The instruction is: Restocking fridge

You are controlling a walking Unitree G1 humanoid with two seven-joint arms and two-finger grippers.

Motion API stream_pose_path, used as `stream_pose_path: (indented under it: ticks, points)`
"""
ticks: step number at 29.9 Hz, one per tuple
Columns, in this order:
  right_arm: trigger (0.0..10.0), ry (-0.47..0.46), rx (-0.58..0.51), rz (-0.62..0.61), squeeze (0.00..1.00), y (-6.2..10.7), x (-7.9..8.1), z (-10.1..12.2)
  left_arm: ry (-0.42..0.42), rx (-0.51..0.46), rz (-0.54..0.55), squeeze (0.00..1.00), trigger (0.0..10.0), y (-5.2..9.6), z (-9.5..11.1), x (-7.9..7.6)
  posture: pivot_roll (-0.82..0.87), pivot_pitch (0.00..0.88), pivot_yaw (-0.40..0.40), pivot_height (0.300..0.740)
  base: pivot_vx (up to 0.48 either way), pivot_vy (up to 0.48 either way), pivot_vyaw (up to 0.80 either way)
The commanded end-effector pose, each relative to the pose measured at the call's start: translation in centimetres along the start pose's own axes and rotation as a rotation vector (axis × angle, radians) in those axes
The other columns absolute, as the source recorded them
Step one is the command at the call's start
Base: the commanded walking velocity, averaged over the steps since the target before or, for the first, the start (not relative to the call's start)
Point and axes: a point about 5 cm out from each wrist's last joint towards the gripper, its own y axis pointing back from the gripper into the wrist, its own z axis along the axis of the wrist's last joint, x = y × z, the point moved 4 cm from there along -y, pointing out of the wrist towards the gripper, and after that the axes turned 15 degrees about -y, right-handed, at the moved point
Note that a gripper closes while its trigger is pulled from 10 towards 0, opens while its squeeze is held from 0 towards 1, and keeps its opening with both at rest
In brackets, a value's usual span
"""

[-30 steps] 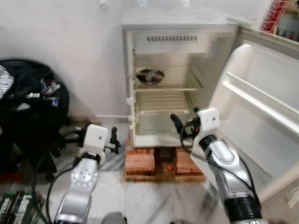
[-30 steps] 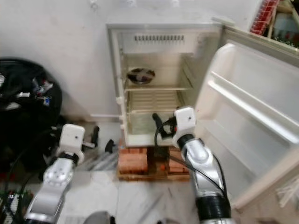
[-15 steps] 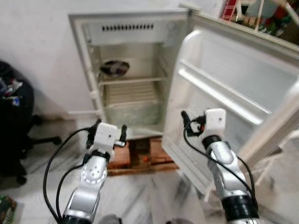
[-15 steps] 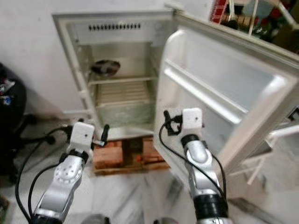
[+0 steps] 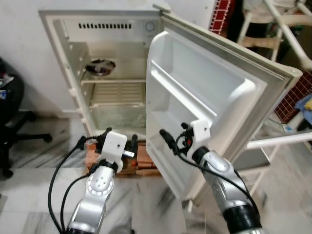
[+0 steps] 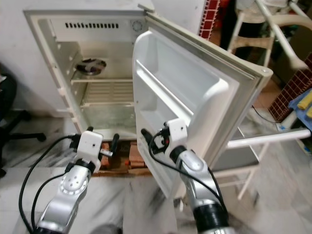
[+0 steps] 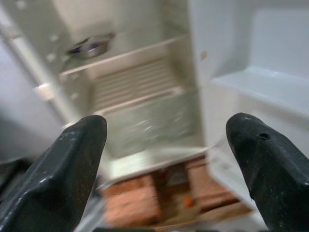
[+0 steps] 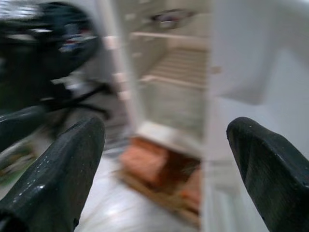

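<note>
The small white fridge (image 5: 105, 73) stood open against the wall, raised on a stack of bricks (image 5: 130, 161) over the marble floor (image 5: 29, 195). A dark bowl (image 5: 100, 67) sat on its upper shelf; the wire shelf below looked bare. The fridge door (image 5: 204, 97) was swung far out to the robot's right, its inner racks facing the robot. The left gripper (image 5: 119, 143) hovered low before the bricks, fingers spread wide with nothing between them. The right gripper (image 5: 170, 141) hung just before the door's lower edge, fingers likewise apart and holding nothing. White chair frames (image 5: 273, 29) stood behind the door, and a black office chair (image 5: 12, 117) lay to the left.
</note>
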Motion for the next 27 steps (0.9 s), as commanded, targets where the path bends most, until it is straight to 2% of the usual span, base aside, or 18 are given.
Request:
stream_pose_path:
  ticks: [1,4,6,10,18,22,25,27]
  points:
    - [10.0,-0.028,0.032,-0.005,0.00,0.9,-0.6,-0.7,0.006,-0.027,0.003,0.00,10.0,-0.3,0.9,-0.1,0.06,0.006,-0.017,0.740,0.000,-0.405,0.00]
    - [10.0,-0.052,0.110,0.089,0.00,1.8,-0.2,-1.3,0.002,-0.031,-0.005,0.00,10.0,-0.2,1.0,-0.2,0.06,0.007,-0.017,0.740,-0.090,-0.345,0.00]
    - [10.0,-0.032,0.134,0.124,0.00,2.2,-0.3,-1.2,0.000,-0.032,-0.009,0.00,10.0,-0.2,1.0,-0.3,0.06,0.007,-0.016,0.740,-0.379,-0.296,0.00]
    - [10.0,-0.015,0.150,0.111,0.00,2.4,-1.3,-0.8,-0.004,-0.035,-0.018,0.00,10.0,-0.3,1.1,-0.4,0.06,0.003,-0.018,0.740,-0.373,-0.300,0.00]
    - [10.0,0.002,0.225,0.167,0.00,3.0,-1.1,-1.4,0.009,-0.052,-0.020,0.00,10.0,-0.4,1.4,-0.4,0.07,0.000,-0.019,0.740,-0.038,-0.081,0.00]
    - [10.0,0.015,0.235,0.148,0.00,3.1,-1.6,-1.4,0.012,-0.050,-0.013,0.00,10.0,-0.5,1.4,-0.3,0.07,0.000,-0.019,0.740,0.000,0.000,0.00]
    - [10.0,0.064,0.219,0.070,0.00,2.9,-3.0,-1.1,0.013,-0.044,-0.010,0.00,10.0,-0.5,1.3,-0.2,0.06,0.000,-0.019,0.740,0.000,0.000,0.00]
    - [10.0,0.077,0.201,0.046,0.00,2.7,-3.2,-0.8,0.014,-0.038,-0.009,0.00,10.0,-0.5,1.2,-0.2,0.06,0.000,-0.019,0.740,0.000,0.000,0.00]
